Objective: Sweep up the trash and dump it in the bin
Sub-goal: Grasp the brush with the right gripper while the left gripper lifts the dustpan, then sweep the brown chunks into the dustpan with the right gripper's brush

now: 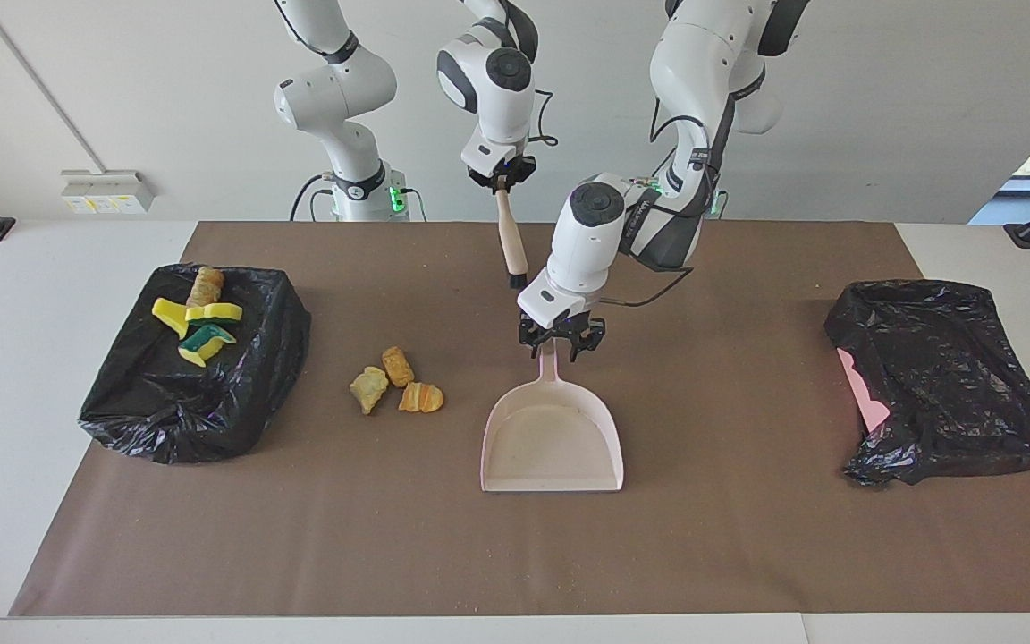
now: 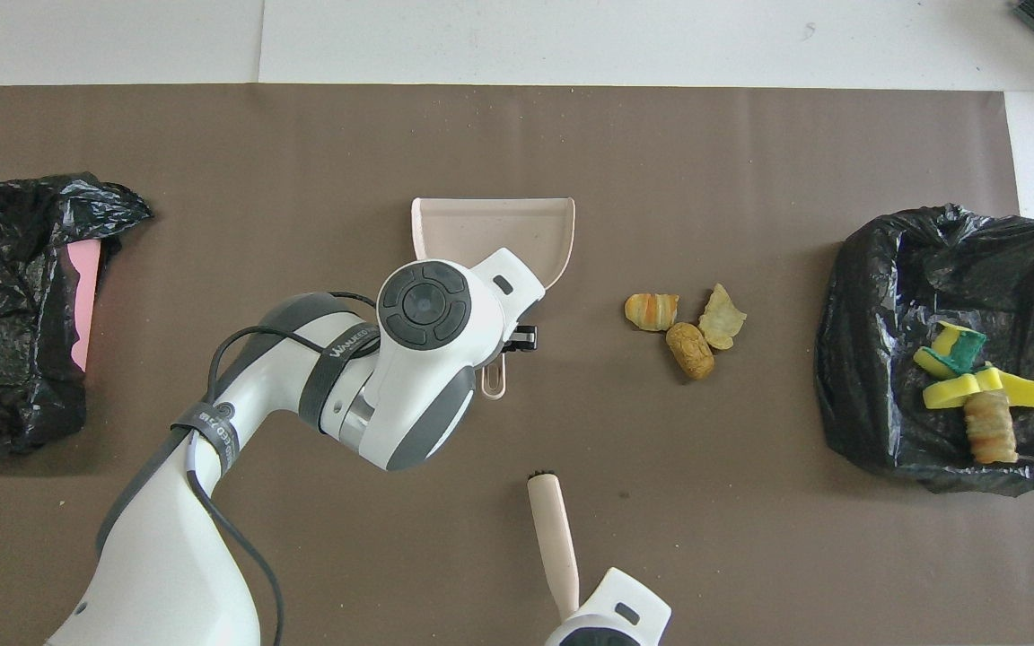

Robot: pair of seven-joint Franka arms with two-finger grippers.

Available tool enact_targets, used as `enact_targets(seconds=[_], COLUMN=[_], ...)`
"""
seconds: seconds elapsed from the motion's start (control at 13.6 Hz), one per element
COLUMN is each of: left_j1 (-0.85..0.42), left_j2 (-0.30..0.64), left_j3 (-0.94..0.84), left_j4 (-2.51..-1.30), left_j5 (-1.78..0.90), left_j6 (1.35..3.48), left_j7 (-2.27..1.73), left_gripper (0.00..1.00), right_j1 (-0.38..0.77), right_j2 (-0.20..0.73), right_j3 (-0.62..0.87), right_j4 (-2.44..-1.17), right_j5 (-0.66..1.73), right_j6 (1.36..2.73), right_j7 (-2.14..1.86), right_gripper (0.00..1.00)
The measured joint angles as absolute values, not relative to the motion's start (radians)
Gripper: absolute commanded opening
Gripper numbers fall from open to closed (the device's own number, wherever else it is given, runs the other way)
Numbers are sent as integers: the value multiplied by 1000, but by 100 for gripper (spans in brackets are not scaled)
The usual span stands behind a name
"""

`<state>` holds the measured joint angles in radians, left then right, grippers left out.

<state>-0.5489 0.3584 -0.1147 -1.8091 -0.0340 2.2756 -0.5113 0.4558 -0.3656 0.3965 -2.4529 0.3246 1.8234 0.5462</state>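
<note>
Three tan-orange lumps of trash [image 1: 397,383] [image 2: 686,327] lie on the brown mat between the pale pink dustpan [image 1: 551,438] [image 2: 490,224] and the black-lined bin [image 1: 122,402] [image 2: 867,359]. More trash [image 1: 198,313] [image 2: 975,386], yellow and green sponge pieces and a bread roll, lies in that bin. My left gripper [image 1: 560,347] is low over the mat, closing around the dustpan's handle. My right gripper [image 1: 501,179] is shut on the top of the beige-handled brush [image 1: 509,241] [image 2: 553,538], which hangs bristles down above the mat, nearer to the robots than the dustpan.
A second black bag [image 1: 944,376] [image 2: 5,305] with something pink showing at its edge lies at the left arm's end of the table. The brown mat [image 1: 730,537] covers most of the white table.
</note>
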Motion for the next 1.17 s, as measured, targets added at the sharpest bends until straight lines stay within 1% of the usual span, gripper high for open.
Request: enact_targets(seconds=[0.07,0.15,0.22,0.29,0.44,0.51,0.66,0.73,0.81,0.95,1.1,1.17], left_j1=[-549,-549,-549,-548,-547,-544,-532,-518,-503,-475,-451,-446], left_j2=[358,358,358,358,357,354,330,307,283,252,245,246], left_j3=[-115,-114,-113,-111,-105,-100,-91,-87,-86,-84,-83,-82], left_j4=[-1809,-1809,-1809,-1808,-1807,-1806,-1798,-1796,-1796,-1796,-1800,-1804], left_j5=[-34,-33,-33,-33,-31,-31,-30,-30,-29,-29,-29,-29], left_j6=[2279,2281,2281,2281,2278,2272,2212,2152,2094,2025,2007,2007], left_j7=[-511,-511,-511,-509,-496,-475,-371,-271,-169,2,159,251], left_gripper=[26,15,12,3,3,3,4,4,4,3,0,0], right_j1=[414,368,308,244,87,18,-90,-128,-152,-176,-182,-182], right_j2=[-398,-425,-449,-461,-463,-450,-385,-331,-275,-150,-27,13], right_j3=[396,394,393,392,391,391,390,390,389,390,389,390], right_j4=[-2453,-2452,-2447,-2435,-2398,-2378,-2327,-2299,-2281,-2246,-2199,-2183], right_j5=[312,302,289,270,226,199,94,26,-24,-112,-181,-193], right_j6=[1784,1755,1732,1713,1699,1702,1718,1746,1802,1912,1945,1946], right_j7=[514,479,442,409,324,283,224,213,211,211,220,221], right_gripper=[0,0,0,0,0,0,0,0,0,0,0,0])
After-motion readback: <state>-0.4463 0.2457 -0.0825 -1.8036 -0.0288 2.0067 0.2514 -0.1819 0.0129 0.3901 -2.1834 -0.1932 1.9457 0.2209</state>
